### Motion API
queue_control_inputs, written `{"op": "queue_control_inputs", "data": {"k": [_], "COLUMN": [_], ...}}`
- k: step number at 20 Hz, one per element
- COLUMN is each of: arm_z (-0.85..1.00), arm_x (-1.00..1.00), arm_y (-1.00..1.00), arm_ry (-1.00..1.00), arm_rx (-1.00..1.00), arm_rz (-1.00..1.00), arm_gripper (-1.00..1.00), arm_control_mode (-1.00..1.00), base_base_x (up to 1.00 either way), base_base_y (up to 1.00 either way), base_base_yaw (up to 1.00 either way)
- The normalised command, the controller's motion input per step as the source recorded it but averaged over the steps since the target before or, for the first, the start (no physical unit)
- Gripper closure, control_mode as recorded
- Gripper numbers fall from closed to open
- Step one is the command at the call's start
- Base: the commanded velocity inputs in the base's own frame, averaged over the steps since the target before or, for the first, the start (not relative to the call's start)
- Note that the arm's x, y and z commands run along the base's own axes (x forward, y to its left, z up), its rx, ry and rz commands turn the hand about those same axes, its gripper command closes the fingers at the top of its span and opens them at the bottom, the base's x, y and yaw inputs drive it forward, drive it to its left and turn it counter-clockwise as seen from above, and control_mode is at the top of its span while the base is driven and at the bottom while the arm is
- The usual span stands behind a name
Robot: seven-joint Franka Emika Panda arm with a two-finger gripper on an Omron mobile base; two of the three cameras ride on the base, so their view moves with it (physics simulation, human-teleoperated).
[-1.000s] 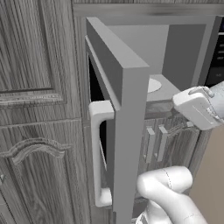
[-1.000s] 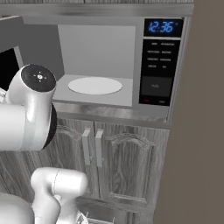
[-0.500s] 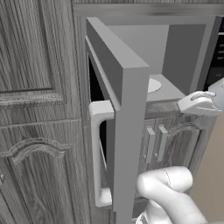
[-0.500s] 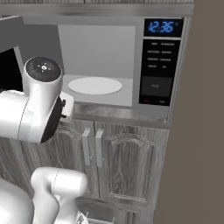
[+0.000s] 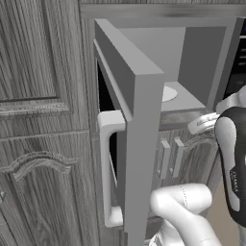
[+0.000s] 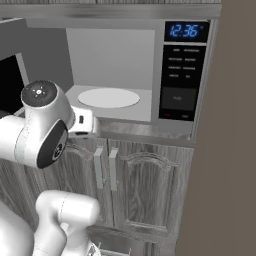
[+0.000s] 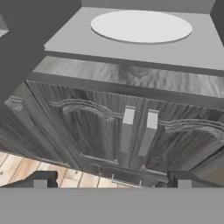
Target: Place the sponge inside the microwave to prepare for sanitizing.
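Since a second ago your arm has turned in front of the open oven, the white wrist dropping only slightly and staying near the level of the cavity floor, while the base and the whole scene stayed put. Start at 9 o'clock in the left base view: the microwave [image 5: 192,72] has its door [image 5: 137,144] swung wide toward you, pale bar handle [image 5: 108,168] on the near edge. Move toward the middle and the white round plate [image 6: 108,97] lies bare on the cavity floor; the hand view has it at 12 o'clock, with the two lower cabinet doors and their paired handles [image 7: 138,129] at 6 o'clock beneath. Farther right, at 3 o'clock in the right base view, you have the button panel and blue display [image 6: 186,31]. Your gripper [image 7: 109,180] has its jaws spread wide with nothing between them, the two dark tips well apart at the bottom of the hand view. I judge you are at the fetching step: door open, sponge not yet picked up. I can't tell you where the sponge is from these views, so your next move calls for turning away from the cabinets to find it. The door hides the cavity's left wall from the left base view.
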Motion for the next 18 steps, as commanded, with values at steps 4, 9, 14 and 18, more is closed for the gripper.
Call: {"op": "queue_control_inputs", "data": {"k": [4, 9, 14, 18], "arm_z": [-0.14, -0.1, -0.22, -0.21], "arm_x": [0.39, 0.26, 0.21, 0.14], "arm_y": [-0.12, -0.27, -0.18, -0.01], "arm_ry": [0.04, 0.11, 0.03, 0.0], "arm_rx": [-0.03, 0.01, 0.0, 0.0], "arm_rz": [-0.04, 0.0, 0.0, -0.01], "arm_gripper": [-1.0, -1.0, -1.0, -1.0], "arm_control_mode": [-1.0, -1.0, -1.0, -1.0], "base_base_x": [0.0, 0.0, 0.0, 0.0], "base_base_y": [0.0, 0.0, 0.0, 0.0], "base_base_yaw": [0.0, 0.0, 0.0, 0.0]}}
